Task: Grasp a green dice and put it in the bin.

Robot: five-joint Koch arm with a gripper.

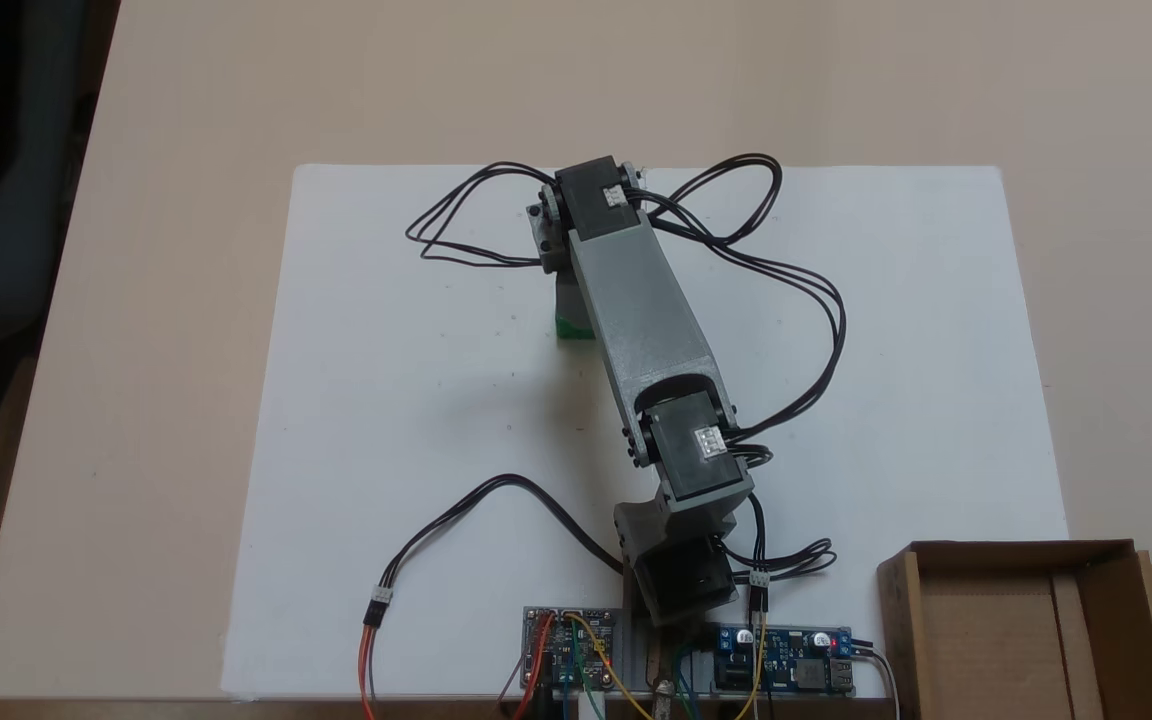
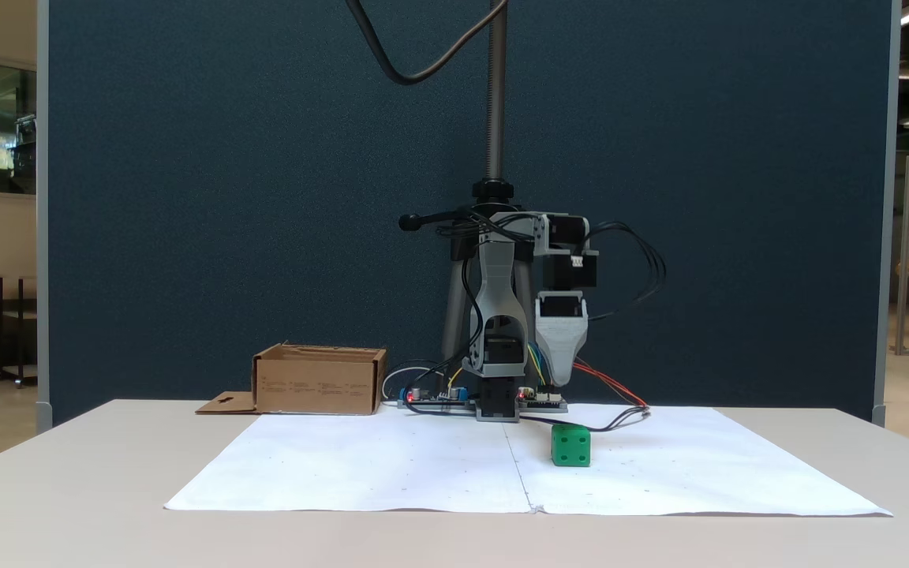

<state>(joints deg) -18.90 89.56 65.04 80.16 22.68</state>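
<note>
The green dice (image 2: 570, 446) sits on the white paper, right of centre in a fixed view. From above, the green dice (image 1: 570, 326) peeks out from under the arm's left edge. My gripper (image 2: 561, 382) hangs point down above and just behind the dice, not touching it. From above, my gripper (image 1: 567, 294) shows as a grey piece directly over the dice. Its jaws line up as one tapered shape, so their state is unclear. The bin (image 1: 1021, 549), a brown cardboard box, stands at the bottom right beside the arm's base and looks empty; the bin (image 2: 319, 383) is at the left in the other fixed view.
A white paper sheet (image 1: 416, 400) covers the beige table. Circuit boards (image 1: 571, 645) and loose black cables (image 1: 796, 290) lie around the arm's base. A camera pole (image 2: 494, 95) rises behind the arm in front of a dark blue partition.
</note>
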